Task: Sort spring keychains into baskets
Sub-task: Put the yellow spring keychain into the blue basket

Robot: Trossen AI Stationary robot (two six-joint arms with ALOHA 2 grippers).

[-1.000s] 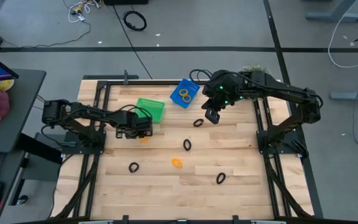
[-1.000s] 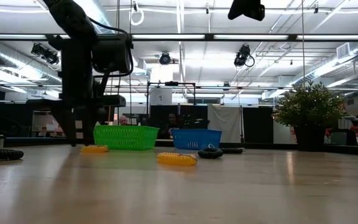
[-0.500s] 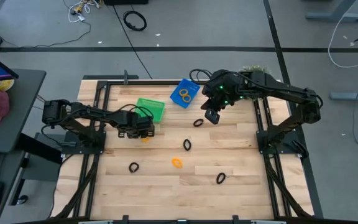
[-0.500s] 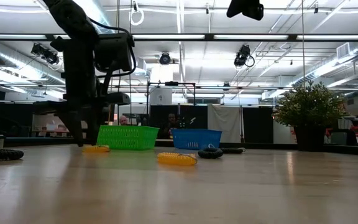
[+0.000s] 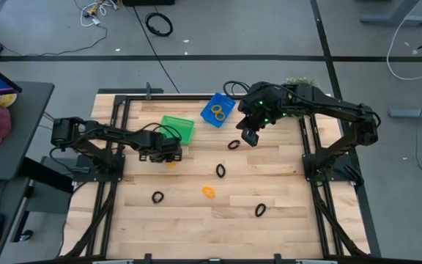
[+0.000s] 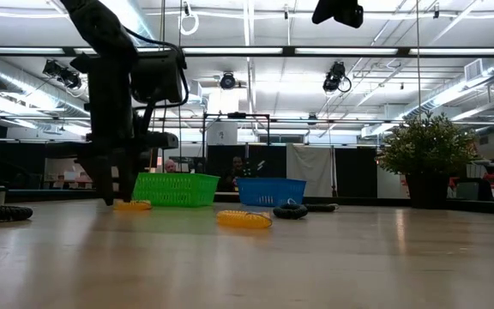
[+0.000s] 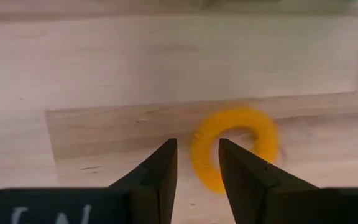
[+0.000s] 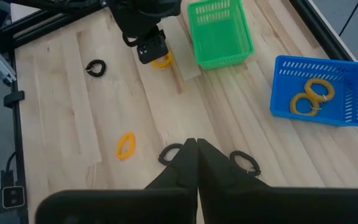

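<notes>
My left gripper (image 5: 169,155) is down at the table just in front of the green basket (image 5: 179,128). It is narrowly open, with its fingers either side of one arc of an orange spring keychain (image 7: 232,149) that lies flat on the wood (image 6: 131,205). My right gripper (image 5: 250,136) is shut and empty, and hovers high beside the blue basket (image 5: 218,110), which holds two orange keychains (image 8: 309,96). One more orange keychain lies flat mid-table. Four black ones (image 5: 233,144) (image 5: 157,196) (image 5: 260,210) lie around it. My left gripper comes at the orange keychain from above, pointing down. One finger (image 7: 238,168) stands in the ring's hole and the other (image 7: 163,165) outside its arc (image 7: 202,158). The ring lies flat on the table. I cannot tell whether the fingers touch it.
A potted plant (image 6: 427,159) stands at the table's far right corner, behind my right arm. Black metal frame rails (image 5: 119,117) run along the left and right sides of the table. Bare wood (image 5: 196,220) lies toward the near edge.
In the low view my left gripper's fingers have shifted slightly around the orange keychain, which has stayed flat on the table. My right arm has kept still.
</notes>
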